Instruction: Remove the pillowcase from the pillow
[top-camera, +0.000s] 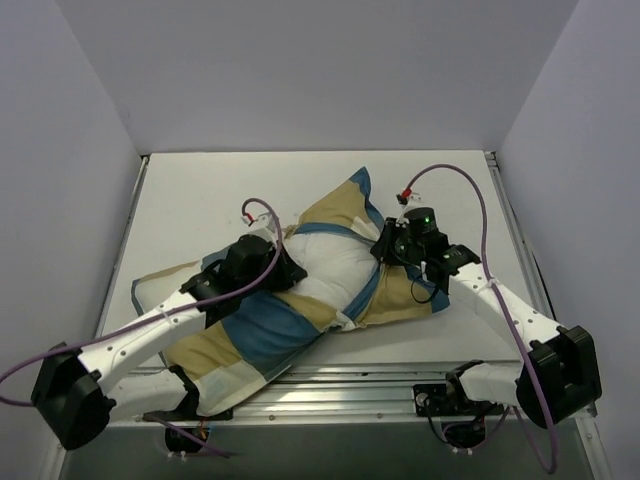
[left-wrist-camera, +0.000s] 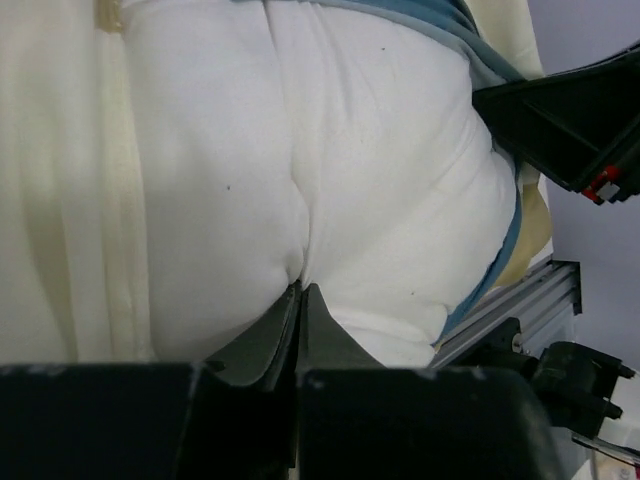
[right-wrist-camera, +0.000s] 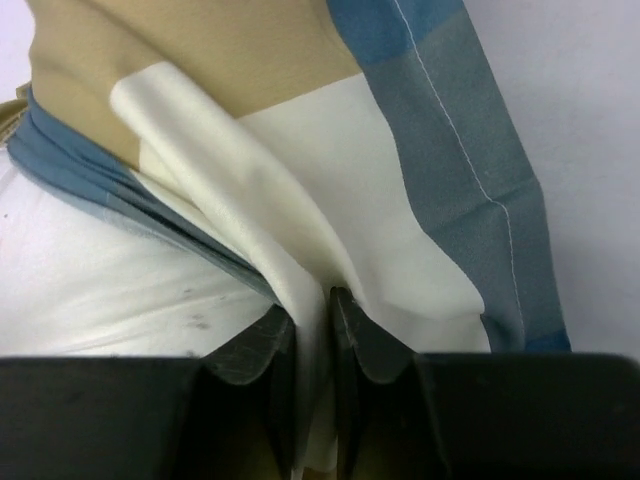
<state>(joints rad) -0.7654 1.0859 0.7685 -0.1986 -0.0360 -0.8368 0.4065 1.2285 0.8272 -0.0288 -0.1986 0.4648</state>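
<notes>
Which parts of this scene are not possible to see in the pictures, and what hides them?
- Top view: fingertips of left gripper and right gripper, hidden under their own wrists.
- Top view: pillowcase near corner, covered by the left arm.
- Left wrist view: pillow outline, cut off by the frame edges.
- Top view: pillow's far end, inside the pillowcase.

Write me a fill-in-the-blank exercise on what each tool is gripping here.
1. The left tool is shut on the plain white ____.
2. The right tool pinches a fold of the ____, patterned blue, tan and cream.
3. Each arm's cable is coloured ____.
Missing words: pillow; pillowcase; purple.
</notes>
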